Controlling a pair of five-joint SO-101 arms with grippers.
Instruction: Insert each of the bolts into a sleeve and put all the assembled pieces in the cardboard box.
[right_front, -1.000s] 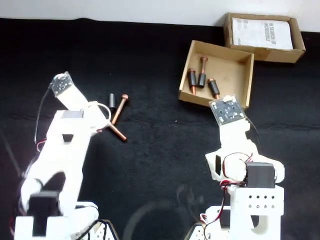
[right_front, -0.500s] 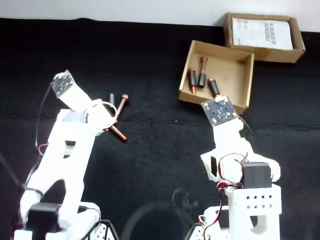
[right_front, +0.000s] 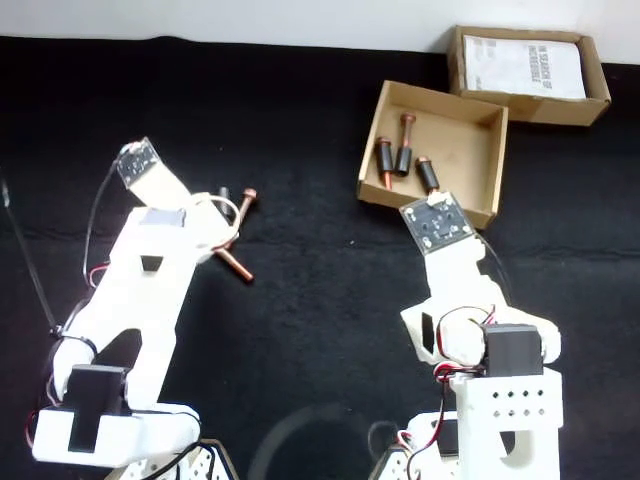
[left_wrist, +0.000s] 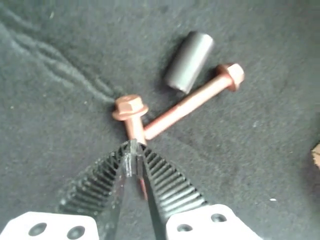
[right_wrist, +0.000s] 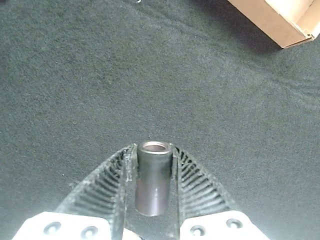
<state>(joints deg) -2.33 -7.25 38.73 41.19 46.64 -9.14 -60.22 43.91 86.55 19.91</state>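
Observation:
My left gripper (left_wrist: 134, 147) is just above the shank of a copper bolt (left_wrist: 131, 109), whose head points away from the fingers. A second copper bolt (left_wrist: 192, 98) lies slantwise just past it, touching a loose dark sleeve (left_wrist: 189, 62). In the high view these are the bolt under the gripper, the other bolt (right_front: 241, 212) and the sleeve (right_front: 224, 198), beside the left arm (right_front: 150, 270). My right gripper (right_wrist: 152, 150) is shut on a dark sleeve (right_wrist: 153, 180), held above the black cloth near the cardboard box (right_front: 470, 150). Three assembled pieces (right_front: 404, 158) lie inside the box.
A second cardboard box (right_front: 527, 72) with a printed sheet on it stands behind the first at the back right. A corner of the box (right_wrist: 280, 20) shows in the right wrist view. Black cloth (right_front: 320, 290) covers the table between the arms.
The left arm has swung right and forward to the bolts, now covering part of them. The right arm's wrist shifted a little left, away from the box's front edge.

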